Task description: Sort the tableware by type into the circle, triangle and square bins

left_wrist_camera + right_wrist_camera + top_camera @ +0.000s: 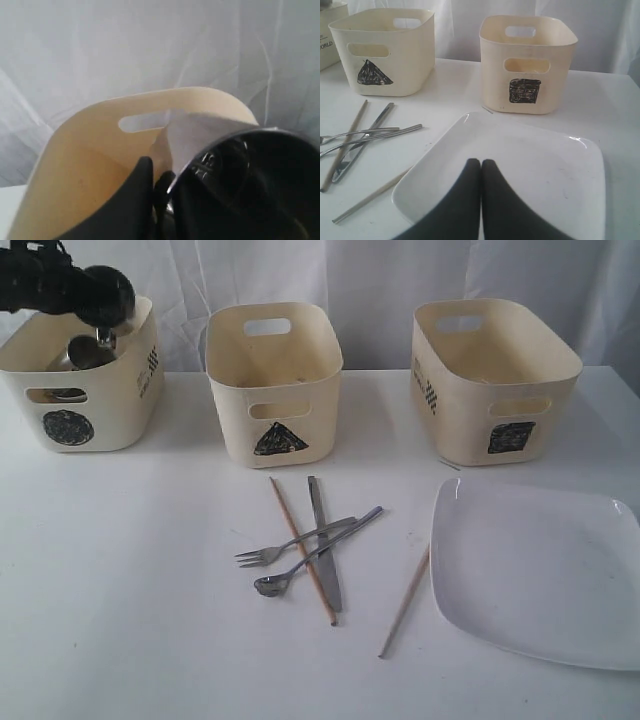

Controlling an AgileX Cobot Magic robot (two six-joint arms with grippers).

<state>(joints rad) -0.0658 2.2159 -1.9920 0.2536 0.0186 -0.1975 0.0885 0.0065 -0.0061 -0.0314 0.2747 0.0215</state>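
My left gripper (102, 335) hangs over the circle bin (75, 425) at the back left. It is shut on the rim of a steel mug (245, 195), which tilts above the bin's inner wall (85, 165). A white shape (197, 135) shows behind the mug. The fork (290, 543), spoon (268, 586), knife (331, 588) and one chopstick (288, 523) lie crossed in front of the triangle bin (275, 380). A second chopstick (405, 602) lies beside the large white square plate (540, 570). My right gripper (481, 162) is shut and empty, short of that plate (535, 160). The other mug shows in the circle bin.
The square bin (495, 380) stands at the back right, behind the plate. White cloth hangs behind all three bins. The plate reaches close to the table's right edge. Bare tabletop lies at the front left.
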